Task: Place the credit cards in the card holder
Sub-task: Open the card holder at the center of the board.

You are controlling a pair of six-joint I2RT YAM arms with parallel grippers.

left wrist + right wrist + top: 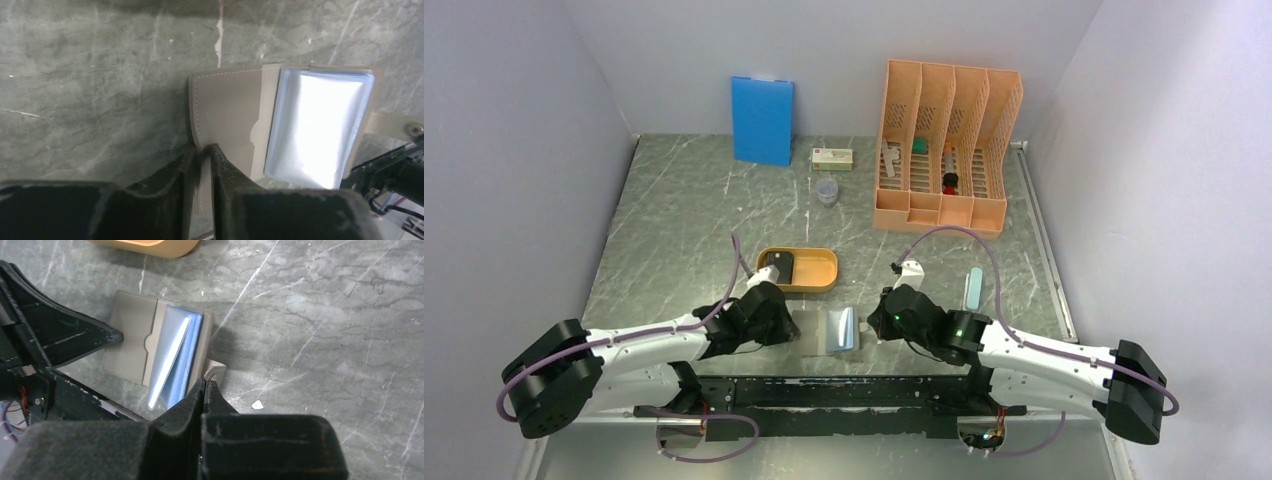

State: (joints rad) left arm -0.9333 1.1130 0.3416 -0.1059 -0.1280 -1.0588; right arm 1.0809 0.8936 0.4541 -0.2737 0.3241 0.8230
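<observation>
The card holder (837, 330) lies open on the table between my two grippers, grey flap (230, 110) on the left and glossy pale blue pockets (317, 125) on the right. The left gripper (204, 150) has the left edge of that flap between its narrow jaws. My right gripper (205, 382) is shut on the small grey tab (216, 370) at the holder's right edge; the blue pocket leaves (177, 357) stand half raised. A dark credit card (783, 266) lies in the orange oval tray (816, 284) just behind the left gripper (789, 325).
An orange slotted file rack (946, 145) stands at the back right, a blue upright board (762, 120) at the back wall. A small box (832, 157) and a clear cup (826, 190) sit between them. A pale slim object (973, 288) lies right of the right gripper (879, 322).
</observation>
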